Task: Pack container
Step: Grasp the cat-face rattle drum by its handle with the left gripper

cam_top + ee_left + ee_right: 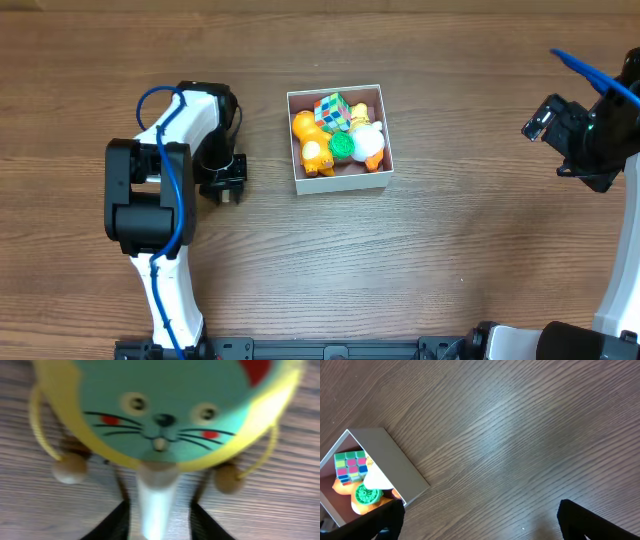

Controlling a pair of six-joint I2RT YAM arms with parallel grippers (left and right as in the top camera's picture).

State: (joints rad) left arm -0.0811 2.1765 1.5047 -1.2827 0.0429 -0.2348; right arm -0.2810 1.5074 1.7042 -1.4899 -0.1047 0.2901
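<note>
Currently, from overhead, the container (345,181), a square white box with a pink-brown inside, sits near the middle of the wooden tabletop (450,260). It already holds a heap of toys: a colour cube (333,108), an orange figure (310,140), a green ball (342,146) and something white (370,140). My left arm is bent low just left of the box. My right arm is well apart from it, at the far right edge.

A cat-faced drum toy (160,405) fills the left wrist camera. It has a teal face, a yellow rim and a wooden bead (70,467) on a cord at each side. Its pale handle (157,505) runs down between the left fingers (117,522). The picture is blurred, so I cannot tell whether they are clamped on the handle or only straddling it. The right fingers (387,517) are spread wide with nothing between them, over bare wood well to the right of the box.

I judge the step in hand to be getting this drum into the box. I would first confirm a firm hold on the handle. Then I would lift high enough for the dangling beads to pass over the near wall and lower the drum flat across the heap, since little floor looks free. I would let go gently so the thin box does not slide.
</note>
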